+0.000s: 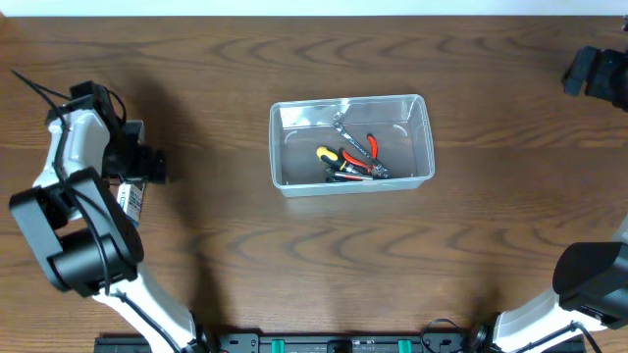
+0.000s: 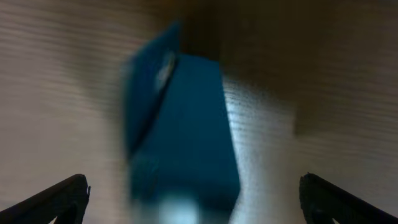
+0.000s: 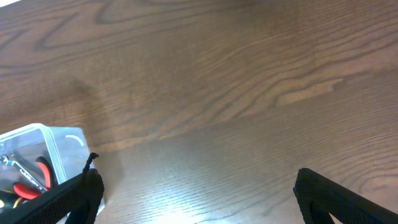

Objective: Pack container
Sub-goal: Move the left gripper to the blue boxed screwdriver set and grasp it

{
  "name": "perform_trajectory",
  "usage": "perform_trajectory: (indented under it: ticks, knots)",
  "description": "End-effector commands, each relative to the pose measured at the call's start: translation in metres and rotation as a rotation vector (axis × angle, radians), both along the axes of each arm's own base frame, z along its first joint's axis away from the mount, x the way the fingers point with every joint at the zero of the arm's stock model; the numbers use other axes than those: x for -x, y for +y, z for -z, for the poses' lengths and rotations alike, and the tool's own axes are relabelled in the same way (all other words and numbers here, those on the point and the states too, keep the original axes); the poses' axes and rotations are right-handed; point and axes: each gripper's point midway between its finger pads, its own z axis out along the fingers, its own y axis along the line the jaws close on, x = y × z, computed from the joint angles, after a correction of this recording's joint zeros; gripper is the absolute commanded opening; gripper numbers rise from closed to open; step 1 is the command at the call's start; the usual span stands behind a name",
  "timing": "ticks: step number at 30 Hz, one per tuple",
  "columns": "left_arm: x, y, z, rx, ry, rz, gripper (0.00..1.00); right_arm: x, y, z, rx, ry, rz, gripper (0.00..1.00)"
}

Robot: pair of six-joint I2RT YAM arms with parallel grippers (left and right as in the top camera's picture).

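Note:
The clear plastic container [image 1: 276, 147] stands at the table's middle. It holds red-handled pliers [image 1: 365, 155], a yellow-and-black tool [image 1: 329, 155] and a silver wrench [image 1: 343, 123]. Its corner shows in the right wrist view [image 3: 59, 140]. My left gripper [image 1: 147, 162] is far left of it. In the left wrist view it [image 2: 193, 186] is open, its fingers wide on either side of a blurred small blue-and-white box [image 2: 186, 124] without touching it. My right gripper [image 1: 594, 74] is at the far right rear, open and empty [image 3: 198, 174] over bare wood.
The table is dark wood [image 1: 471, 265]. The arm bases stand at the front left [image 1: 78, 245] and the front right [image 1: 589, 275]. A white strip runs along the table's rear edge [image 1: 294, 8].

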Motion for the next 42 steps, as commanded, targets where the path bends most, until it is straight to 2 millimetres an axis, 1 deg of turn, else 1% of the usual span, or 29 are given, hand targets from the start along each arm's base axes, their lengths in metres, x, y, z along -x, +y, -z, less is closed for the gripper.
perform_trajectory:
  ticks: [1,4,9,12,15,19,21,23,25,29,33,34,37,38,40,42]
  knots:
    - [0.005,-0.004,0.017,0.033,0.037,0.015,0.96,0.002,0.0,0.002,0.029,0.017,-0.014,0.99]
    - [0.005,-0.005,0.023,0.045,0.048,0.015,0.91,0.003,-0.001,0.002,0.033,0.024,-0.011,0.99]
    - [0.001,-0.01,0.024,0.076,0.027,0.012,0.87,0.003,-0.001,0.003,0.032,0.025,-0.011,0.99]
    - [0.001,-0.01,0.024,0.077,0.027,0.012,0.77,0.004,-0.001,0.003,0.031,0.027,-0.011,0.99]
    - [0.001,-0.01,0.024,0.077,0.027,0.012,0.7,0.004,0.0,0.003,0.03,0.03,-0.011,0.99]
    - [0.001,-0.011,0.024,0.077,0.028,0.012,0.56,0.006,0.0,0.004,0.028,0.035,-0.011,0.99]
    - [0.001,-0.011,0.024,0.077,0.028,0.012,0.52,0.006,0.0,0.004,0.028,0.036,-0.011,0.99]
    - [0.001,-0.011,0.024,0.077,0.028,0.012,0.49,0.006,0.0,0.004,0.027,0.039,-0.011,0.99]
    - [0.001,-0.011,0.024,0.077,0.028,0.012,0.41,0.007,0.001,0.005,0.025,0.042,-0.011,0.99]
    - [0.001,-0.011,0.024,0.077,0.028,0.011,0.31,0.007,0.001,0.005,0.025,0.043,-0.011,0.99]
    - [0.002,-0.011,0.021,0.076,0.026,0.012,0.25,0.007,0.001,0.005,0.025,0.043,-0.011,0.99]
    - [0.001,-0.01,0.02,0.074,0.021,0.012,0.21,0.007,0.0,0.005,0.027,0.044,-0.01,0.99]
    - [-0.004,-0.009,0.008,0.061,-0.011,0.014,0.19,0.008,0.0,0.005,0.031,0.045,-0.009,0.99]
    - [-0.006,-0.01,0.002,0.054,-0.027,0.015,0.15,0.008,0.0,0.005,0.031,0.045,-0.008,0.99]
    - [-0.011,-0.011,-0.015,0.043,-0.067,0.024,0.13,0.008,0.0,0.005,0.031,0.045,-0.008,0.99]
    - [-0.018,-0.017,-0.04,0.023,-0.128,0.046,0.11,0.008,0.0,0.005,0.03,0.045,-0.008,0.99]
